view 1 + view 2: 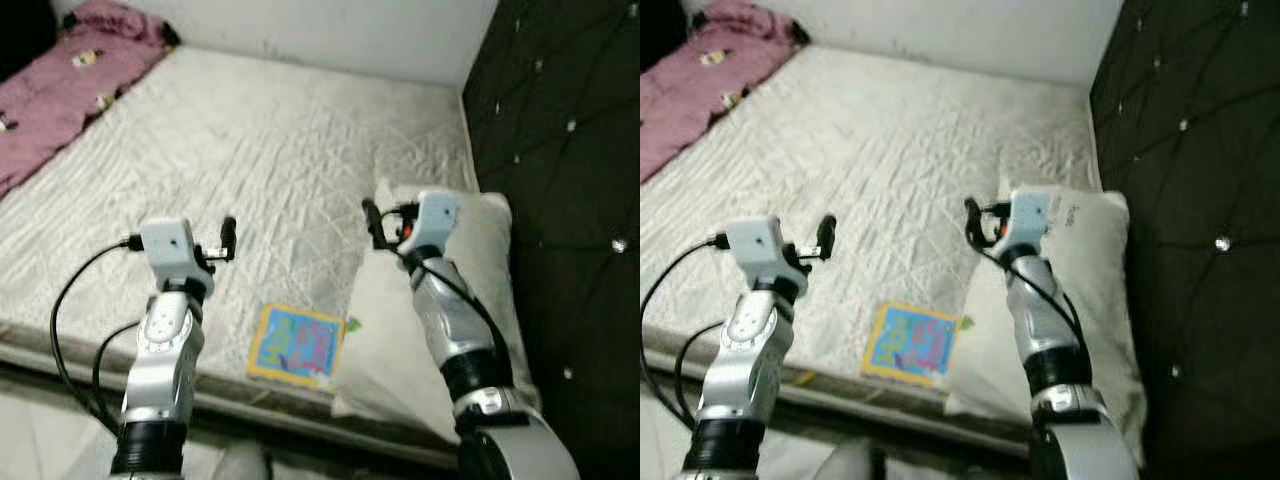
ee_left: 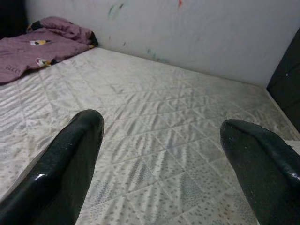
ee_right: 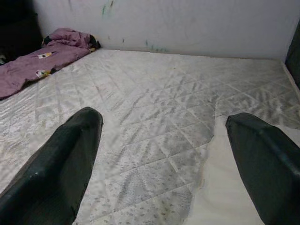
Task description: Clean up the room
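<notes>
Both end effectors, left (image 1: pixel 229 238) and right (image 1: pixel 372 222), are hovering open and empty over the quilted white mattress (image 1: pixel 270 150). Tidying appears barely begun: a flat, colourful book (image 1: pixel 296 345) is lying at six o'clock near the edge, touching a soft pillow (image 1: pixel 480 260), with a crumpled mauve blanket (image 1: pixel 60 85) at ten.

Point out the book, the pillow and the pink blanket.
book (image 1: pixel 296 345): left eye view, middle of its colourful cover.
pillow (image 1: pixel 482 240): left eye view, bare upper part beside the right arm.
pink blanket (image 1: pixel 55 95): left eye view, middle of its folds.
</notes>
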Controlling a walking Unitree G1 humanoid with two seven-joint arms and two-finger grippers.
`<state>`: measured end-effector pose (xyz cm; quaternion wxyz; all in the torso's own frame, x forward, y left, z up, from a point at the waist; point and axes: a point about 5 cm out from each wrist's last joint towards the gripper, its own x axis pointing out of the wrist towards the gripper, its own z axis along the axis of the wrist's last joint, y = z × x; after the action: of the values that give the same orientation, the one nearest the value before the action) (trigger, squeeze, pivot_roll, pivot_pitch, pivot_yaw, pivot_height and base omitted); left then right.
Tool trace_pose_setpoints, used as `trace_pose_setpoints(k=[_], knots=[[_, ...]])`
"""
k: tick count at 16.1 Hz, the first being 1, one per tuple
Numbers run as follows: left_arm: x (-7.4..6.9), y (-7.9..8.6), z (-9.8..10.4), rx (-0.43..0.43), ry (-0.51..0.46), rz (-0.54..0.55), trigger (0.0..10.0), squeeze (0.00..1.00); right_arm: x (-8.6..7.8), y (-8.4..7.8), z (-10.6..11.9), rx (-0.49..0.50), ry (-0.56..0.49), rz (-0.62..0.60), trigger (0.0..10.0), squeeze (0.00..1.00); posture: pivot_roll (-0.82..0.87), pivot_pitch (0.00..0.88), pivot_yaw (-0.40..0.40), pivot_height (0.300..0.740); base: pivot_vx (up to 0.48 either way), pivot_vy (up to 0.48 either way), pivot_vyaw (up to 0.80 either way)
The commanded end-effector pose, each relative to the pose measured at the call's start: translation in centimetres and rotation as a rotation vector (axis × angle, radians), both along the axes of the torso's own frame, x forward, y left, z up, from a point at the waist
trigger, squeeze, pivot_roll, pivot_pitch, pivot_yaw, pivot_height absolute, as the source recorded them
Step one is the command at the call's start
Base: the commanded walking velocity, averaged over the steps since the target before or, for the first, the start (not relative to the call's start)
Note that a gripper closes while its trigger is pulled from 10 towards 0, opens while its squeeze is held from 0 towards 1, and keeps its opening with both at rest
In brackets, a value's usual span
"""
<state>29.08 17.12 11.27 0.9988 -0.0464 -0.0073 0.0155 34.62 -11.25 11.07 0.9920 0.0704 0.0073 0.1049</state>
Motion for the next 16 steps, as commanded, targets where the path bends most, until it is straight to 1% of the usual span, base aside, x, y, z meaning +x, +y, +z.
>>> trace_pose_setpoints(k=[1,11,14,16], knots=[[-0.08,0.50,-0.17,0.006,0.009,0.010,10.0,0.00,0.19,0.74,0.65,-0.004,-0.017,0.019,10.0,0.00,-0.02,0.000,-0.052,0.740,0.000,0.480,0.00],[0.16,0.63,0.05,-0.021,0.008,0.007,10.0,0.00,0.30,0.81,0.66,-0.004,-0.011,0.015,10.0,0.00,-0.02,0.000,-0.044,0.740,0.000,0.480,0.00],[0.14,0.61,0.05,-0.030,0.008,0.009,10.0,0.00,0.31,0.79,0.59,-0.008,-0.007,0.015,10.0,0.00,-0.02,0.000,-0.044,0.740,0.000,0.480,-0.67],[0.12,0.62,0.04,-0.036,0.010,0.010,10.0,0.00,0.32,0.78,0.59,-0.009,-0.007,0.016,10.0,0.00,-0.02,0.000,-0.046,0.740,0.000,0.480,0.00]])
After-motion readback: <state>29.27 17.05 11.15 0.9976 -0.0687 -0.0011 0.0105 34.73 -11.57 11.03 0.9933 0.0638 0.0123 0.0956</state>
